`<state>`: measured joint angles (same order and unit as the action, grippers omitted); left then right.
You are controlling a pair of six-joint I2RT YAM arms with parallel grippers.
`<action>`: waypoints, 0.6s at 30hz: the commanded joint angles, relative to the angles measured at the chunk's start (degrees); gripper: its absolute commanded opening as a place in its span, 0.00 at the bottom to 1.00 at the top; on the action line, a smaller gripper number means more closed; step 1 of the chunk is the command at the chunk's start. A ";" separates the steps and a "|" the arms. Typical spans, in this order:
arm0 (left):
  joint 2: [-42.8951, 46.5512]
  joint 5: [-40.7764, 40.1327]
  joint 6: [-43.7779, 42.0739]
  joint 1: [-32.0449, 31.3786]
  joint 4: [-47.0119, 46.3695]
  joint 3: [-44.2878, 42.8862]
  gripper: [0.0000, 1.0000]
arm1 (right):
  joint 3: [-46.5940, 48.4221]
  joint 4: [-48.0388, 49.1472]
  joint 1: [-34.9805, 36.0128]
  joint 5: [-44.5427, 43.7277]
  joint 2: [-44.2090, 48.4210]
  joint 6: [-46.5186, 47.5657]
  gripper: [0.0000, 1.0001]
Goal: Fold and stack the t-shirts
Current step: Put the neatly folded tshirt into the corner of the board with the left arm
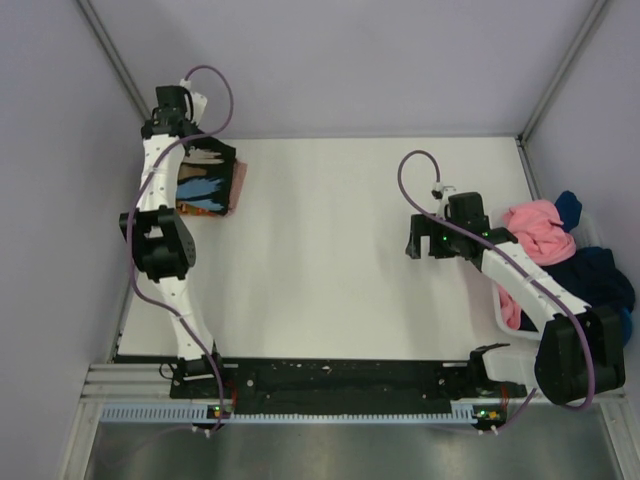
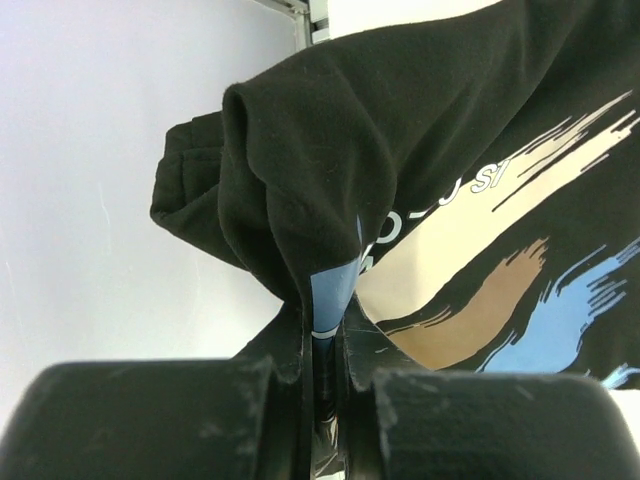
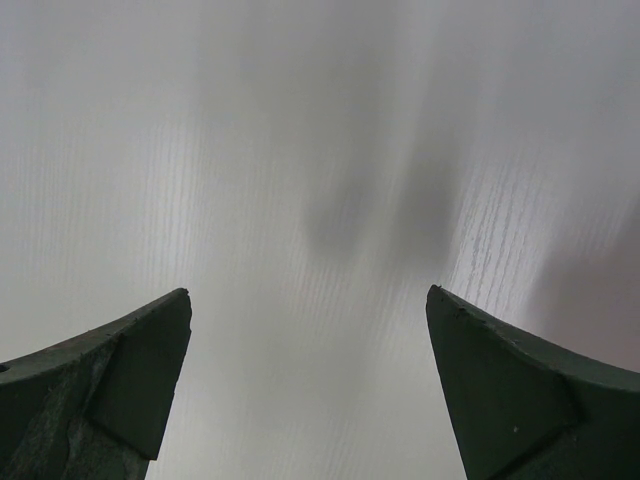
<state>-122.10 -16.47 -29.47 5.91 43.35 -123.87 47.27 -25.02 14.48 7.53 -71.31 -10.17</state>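
Black t-shirt (image 1: 208, 180), printed with blue, tan and white streaks: it hangs as a folded bundle over the table (image 1: 330, 260), from the tip of the left gripper (image 2: 325, 345) and well apart from the right gripper (image 1: 425, 243).

Left gripper: jaws narrowed to a slit, pinching an edge of the black t-shirt. In the wrist view the cloth comes straight up out of the fingers (image 2: 480, 420). A thick black fold bunches to the left of the pinch, and the printed face spreads to the right.

Orientation: the streaks slope away from the pinch, up and to the right. From above the bundle looks about as wide as it is long, so I cannot tell its long axis. Collar and sleeves cannot be picked out.

Hidden or unclear: the left arm covers the bundle's far-left corner in the top view. A reddish-brown edge shows along two sides of the bundle, and I cannot tell what it is. The lettering on the print is cut off by the fold.

Right gripper: jaws wide, nothing between the fingers (image 3: 110, 390), only bare table beneath.

Other t-shirts (image 1: 545, 228), pink, navy and blue, are heaped in a white bin to the right of the right gripper, partly hidden by that arm.
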 commanded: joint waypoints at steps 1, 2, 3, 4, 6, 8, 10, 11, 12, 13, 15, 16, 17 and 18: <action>-3.13 -1.72 0.30 1.47 -6.44 -2.86 0.00 | 0.90 0.49 0.46 -0.67 0.91 0.95 0.99; -4.10 -1.46 0.29 1.82 -6.87 -2.86 0.00 | 0.90 0.41 0.55 -0.67 0.91 1.12 0.99; -4.89 -1.81 -0.05 2.08 -7.23 -2.95 0.00 | 0.99 0.32 0.46 -0.67 0.99 1.12 0.99; -5.94 -2.51 -0.41 2.26 -7.93 -3.04 0.00 | 1.07 0.23 0.55 -0.76 1.00 1.21 0.99; -7.96 -4.70 -1.28 2.61 -9.42 -3.56 0.02 | 1.25 0.06 0.46 -0.85 1.08 1.30 0.99; -10.16 -7.51 -1.73 3.31 -10.74 -5.49 0.24 | 1.51 -0.12 0.55 -0.59 1.17 1.30 0.99; -12.10 -11.29 -1.99 3.93 -12.14 -8.12 0.58 | 1.69 -0.30 0.46 -0.32 1.17 1.21 0.99; -12.54 -14.09 -2.16 4.28 -13.54 -9.01 0.69 | 1.78 -0.30 0.55 -0.06 1.17 1.12 0.99; -12.54 -15.94 -3.04 4.28 -15.12 -9.02 0.82 | 1.86 -0.30 0.46 0.29 1.17 1.03 0.99; -12.28 -16.75 -3.57 4.28 -16.01 -9.02 0.87 | 1.95 -0.38 0.46 0.38 1.17 0.95 0.99; -10.88 -17.37 -4.10 4.28 -16.80 -8.14 0.88 | 2.04 -0.39 0.55 0.64 1.43 0.86 0.99; -10.00 -17.37 -4.45 4.28 -17.42 -7.09 0.89 | 2.04 -0.65 0.46 0.64 1.61 0.86 0.99; -8.95 -17.37 -4.71 4.28 -18.21 -5.86 0.89 | 2.04 -0.74 0.46 0.47 1.79 0.86 0.99; -7.98 -17.11 -4.72 4.28 -18.39 -4.72 0.89 | 2.04 -0.82 0.46 0.21 2.22 0.86 0.99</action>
<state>-136.07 -29.82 -32.91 9.78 31.64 -128.84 47.27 -26.00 14.48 7.49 -71.31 -9.56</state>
